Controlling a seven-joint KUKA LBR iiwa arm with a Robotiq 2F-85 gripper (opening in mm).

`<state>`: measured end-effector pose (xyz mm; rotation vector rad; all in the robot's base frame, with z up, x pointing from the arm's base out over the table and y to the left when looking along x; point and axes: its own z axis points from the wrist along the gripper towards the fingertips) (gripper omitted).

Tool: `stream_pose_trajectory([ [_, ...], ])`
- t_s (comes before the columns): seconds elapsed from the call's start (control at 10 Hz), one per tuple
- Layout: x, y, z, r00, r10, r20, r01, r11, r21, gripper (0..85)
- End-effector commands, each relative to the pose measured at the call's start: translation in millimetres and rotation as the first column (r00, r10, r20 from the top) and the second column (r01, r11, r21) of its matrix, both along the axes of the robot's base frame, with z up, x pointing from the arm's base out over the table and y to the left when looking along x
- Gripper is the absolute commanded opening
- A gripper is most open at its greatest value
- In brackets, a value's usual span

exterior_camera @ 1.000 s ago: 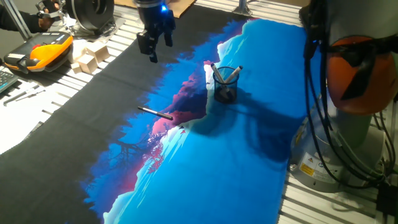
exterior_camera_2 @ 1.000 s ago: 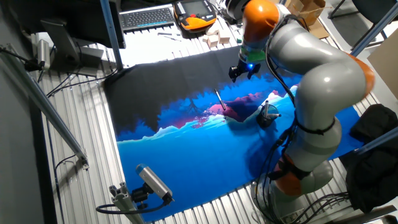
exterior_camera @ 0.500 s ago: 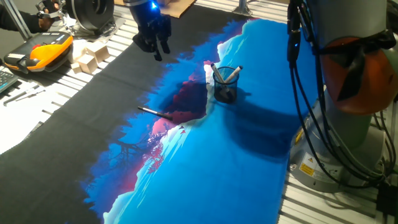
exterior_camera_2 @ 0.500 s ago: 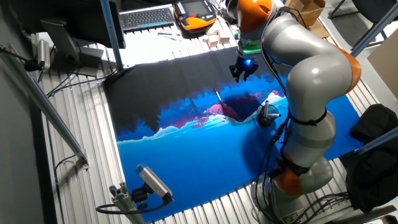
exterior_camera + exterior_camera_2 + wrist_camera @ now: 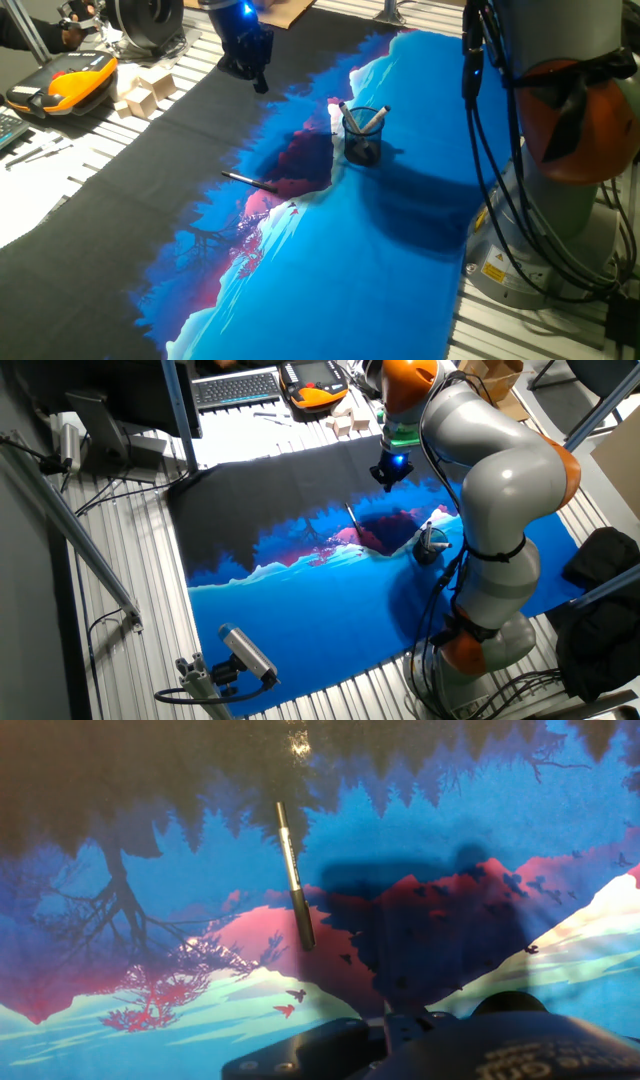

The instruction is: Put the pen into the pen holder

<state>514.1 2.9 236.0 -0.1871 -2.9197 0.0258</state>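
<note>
The gripper (image 5: 256, 72) is seen high above the mat (image 5: 330, 260), over the dark far part, with nothing held. Its fingers are closed: in both fixed views they merge into 1 dark shape, and in the hand view only the hand's housing is visible along the bottom edge.

The pen (image 5: 250, 181) lies flat on the mat, below the gripper and well apart from it, on the border between pink and dark blue. The pen holder (image 5: 362, 135) stands upright off to one side of the gripper, well apart from the pen, with 2 paler pens (image 5: 368, 118) already leaning in it.

Step in hand, as judged: approach for the pick. The hand should be brought down over the middle of the pen, with the fingers set across its length, not along it. A thin pen flat on cloth is likely to roll or slip, so the fingers should be lowered almost to the mat before closing.

View differences: the hand view alone shows the pen (image 5: 294, 875) clearly, full length, with pale print on its barrel; the holder is not in it. The fixed views alone show the holder and the height of the hand. The other fixed view shows the pen (image 5: 352, 520) only as a faint line
</note>
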Motion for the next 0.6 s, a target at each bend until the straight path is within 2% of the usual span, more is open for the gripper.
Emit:
stream_pose_trajectory([
  [0.0, 0.0, 0.0, 0.0, 1.0, 0.0, 0.0, 0.0, 1.0, 0.0, 0.0],
  [0.3, 0.0, 0.0, 0.0, 1.0, 0.0, -0.002, 0.0, 1.0, 0.0, 0.0],
  [0.4, 0.0, 0.0, 0.0, 0.999, -0.039, 0.0, 0.039, 0.999, -0.003, 0.0],
  [0.5, 0.0, 0.0, 0.0, 1.0, 0.001, 0.027, 0.001, 0.997, -0.08, 0.0],
])
